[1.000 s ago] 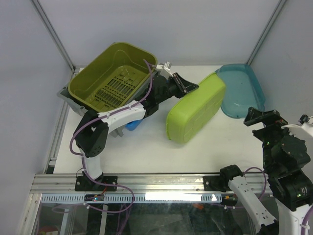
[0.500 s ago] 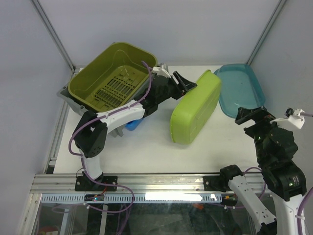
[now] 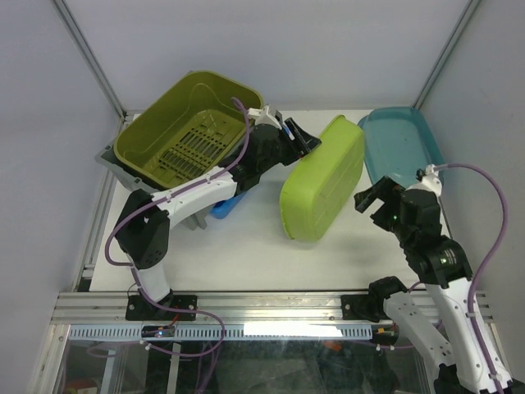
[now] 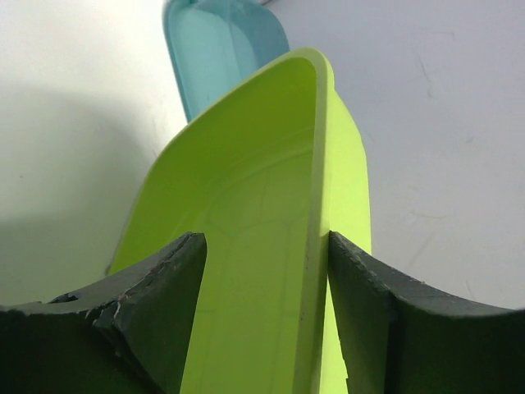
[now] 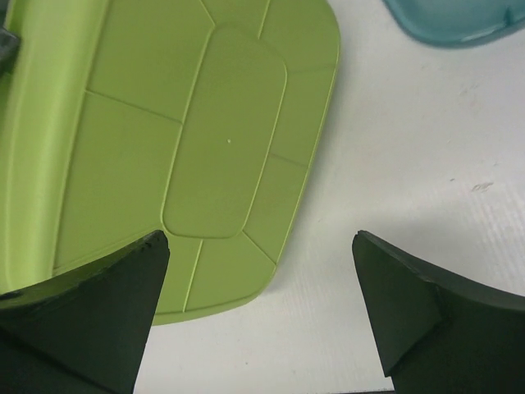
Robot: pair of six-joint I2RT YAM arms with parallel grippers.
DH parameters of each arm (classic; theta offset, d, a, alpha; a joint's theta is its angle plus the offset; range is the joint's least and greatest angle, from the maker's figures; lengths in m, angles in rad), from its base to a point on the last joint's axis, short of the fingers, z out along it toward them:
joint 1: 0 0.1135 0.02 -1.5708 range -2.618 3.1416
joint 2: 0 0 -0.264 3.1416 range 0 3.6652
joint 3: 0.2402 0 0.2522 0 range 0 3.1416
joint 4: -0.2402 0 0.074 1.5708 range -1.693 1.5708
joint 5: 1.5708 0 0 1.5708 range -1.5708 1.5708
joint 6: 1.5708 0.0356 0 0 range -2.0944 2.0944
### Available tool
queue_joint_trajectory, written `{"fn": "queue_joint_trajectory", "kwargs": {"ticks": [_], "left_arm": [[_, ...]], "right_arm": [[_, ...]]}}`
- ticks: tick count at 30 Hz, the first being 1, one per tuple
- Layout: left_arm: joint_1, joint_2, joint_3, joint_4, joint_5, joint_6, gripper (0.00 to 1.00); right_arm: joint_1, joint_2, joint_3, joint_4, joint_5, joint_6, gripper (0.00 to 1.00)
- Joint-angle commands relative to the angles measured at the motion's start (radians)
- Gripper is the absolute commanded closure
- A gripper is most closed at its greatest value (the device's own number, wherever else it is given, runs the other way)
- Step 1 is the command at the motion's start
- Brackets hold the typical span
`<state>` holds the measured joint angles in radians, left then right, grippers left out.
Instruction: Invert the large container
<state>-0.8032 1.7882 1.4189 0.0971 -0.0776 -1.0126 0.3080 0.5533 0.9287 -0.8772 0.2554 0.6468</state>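
The large grey crate shows only as a grey corner at the back left, under the olive-green slotted basket that rests on it. A lime-green tub stands tilted on its long edge mid-table, its underside facing right. My left gripper is open with the tub's top rim between the jaws, and the right finger is against the rim. My right gripper is open and empty, just right of the tub's underside, above the table.
A blue tub leans at the back right, close behind the lime tub; it also shows in the left wrist view. A small blue object lies under the left arm. Frame posts and walls stand at the back corners.
The right arm has swung in from the right edge to beside the lime tub. The left gripper has tipped the lime tub more upright and a little to the left.
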Motion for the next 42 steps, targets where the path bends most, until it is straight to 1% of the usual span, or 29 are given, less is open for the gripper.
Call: {"fn": "queue_joint_trajectory", "kwargs": {"ticks": [1,8,13,17,29,35,42], "left_arm": [[-0.001,-0.053,0.052,-0.086,-0.048,0.097,0.39],[-0.044,-0.055,0.147,-0.165,-0.127,0.225,0.39],[-0.061,-0.067,0.19,-0.198,-0.167,0.275,0.37],[-0.065,-0.082,0.191,-0.21,-0.202,0.304,0.36],[-0.068,-0.122,0.183,-0.244,-0.253,0.372,0.38],[-0.077,-0.13,0.195,-0.244,-0.176,0.415,0.38],[-0.142,-0.134,0.248,-0.271,-0.125,0.521,0.38]], "right_arm": [[0.001,0.036,-0.062,0.118,-0.14,0.057,0.01],[0.002,0.117,-0.143,0.2,-0.21,0.08,0.01],[0.002,0.124,-0.204,0.251,-0.229,0.1,0.01],[0.001,0.14,-0.24,0.288,-0.257,0.12,0.01],[0.002,0.173,-0.203,0.338,-0.278,0.124,0.02],[0.002,0.162,-0.172,0.288,-0.225,0.099,0.02],[0.002,0.053,-0.117,0.128,-0.083,0.025,0.02]]}}
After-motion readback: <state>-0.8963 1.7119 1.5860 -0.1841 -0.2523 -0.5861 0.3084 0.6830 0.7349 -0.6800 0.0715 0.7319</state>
